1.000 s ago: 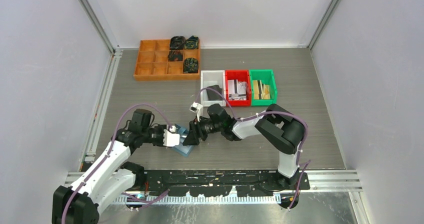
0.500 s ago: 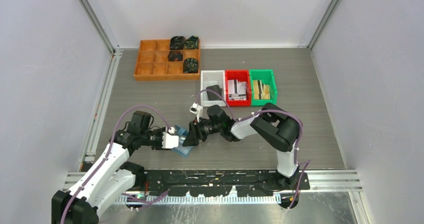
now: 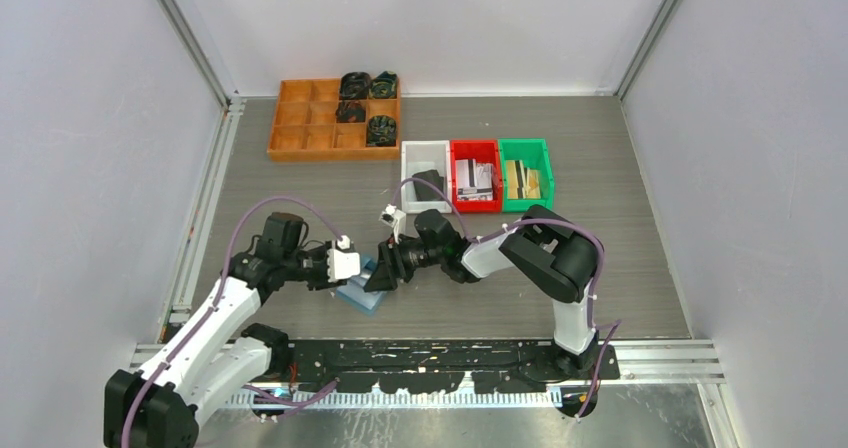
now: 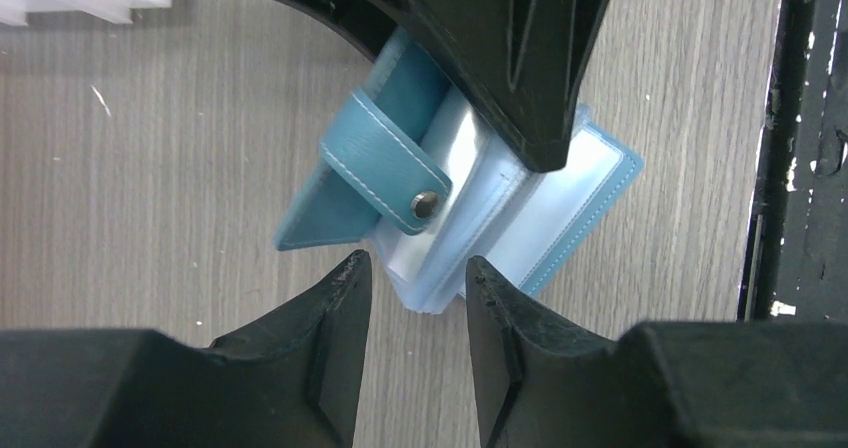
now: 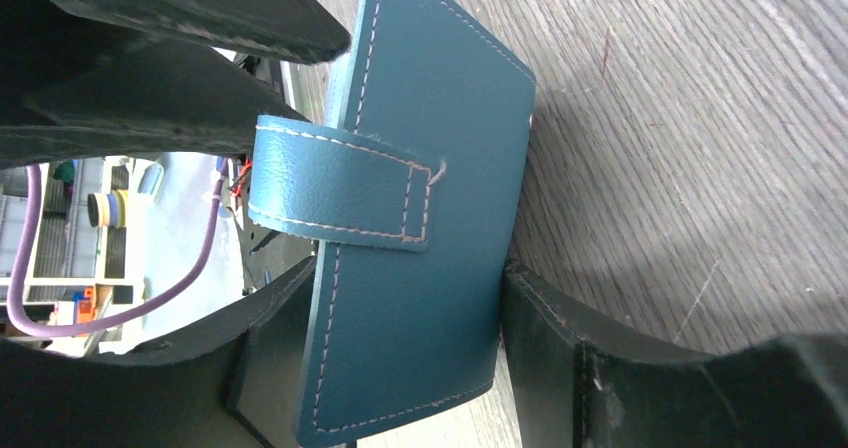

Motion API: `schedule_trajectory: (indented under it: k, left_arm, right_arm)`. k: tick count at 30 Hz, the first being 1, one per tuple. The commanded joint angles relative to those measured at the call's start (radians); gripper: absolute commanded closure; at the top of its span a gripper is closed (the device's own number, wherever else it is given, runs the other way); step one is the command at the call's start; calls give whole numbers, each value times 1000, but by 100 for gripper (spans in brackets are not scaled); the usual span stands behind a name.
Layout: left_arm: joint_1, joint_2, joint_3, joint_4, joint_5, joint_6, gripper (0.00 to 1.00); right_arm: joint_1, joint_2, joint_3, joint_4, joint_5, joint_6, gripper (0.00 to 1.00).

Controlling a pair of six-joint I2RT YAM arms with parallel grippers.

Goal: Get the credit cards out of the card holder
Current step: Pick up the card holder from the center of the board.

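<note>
Two black grippers meet over the light blue, soft folding card holder [image 3: 362,295], which lies on the grey wood-grain table [image 3: 600,258] near its front edge, between the arms. The left gripper [image 3: 356,271] and right gripper [image 3: 383,276] face each other there. An orange compartment tray [image 3: 300,118] sits far back, with a white bin [image 3: 408,176], a red bin [image 3: 456,176] and a green bin [image 3: 543,173] in a row; print on their contents is too small to read.

From the left wrist, the left gripper [image 4: 415,268] has its jaws partly apart with nothing between them, just above the holder's clear plastic sleeves [image 4: 500,218]. A blue strap with a metal snap stud [image 4: 427,205] lies across them.

From the right wrist, the right gripper [image 5: 405,303] stands wide, clamped on both edges of the holder's stitched cover, which is raised on edge.
</note>
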Motion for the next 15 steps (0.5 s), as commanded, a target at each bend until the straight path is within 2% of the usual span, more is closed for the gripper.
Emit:
schedule_trajectory:
  k: [1, 7, 15]
  left_arm:
    - [-3, -43, -54, 94, -11, 33, 60]
    - [-8, -68, -126, 274, -47, 6, 60]
    - [-22, -56, -147, 274, -61, 10, 60]
  right_arm:
    - [-9, -2, 35, 92, -42, 28, 37]
    - [-13, 17, 48, 114, -71, 60, 36]
    - [-25, 21, 56, 122, -91, 83, 33]
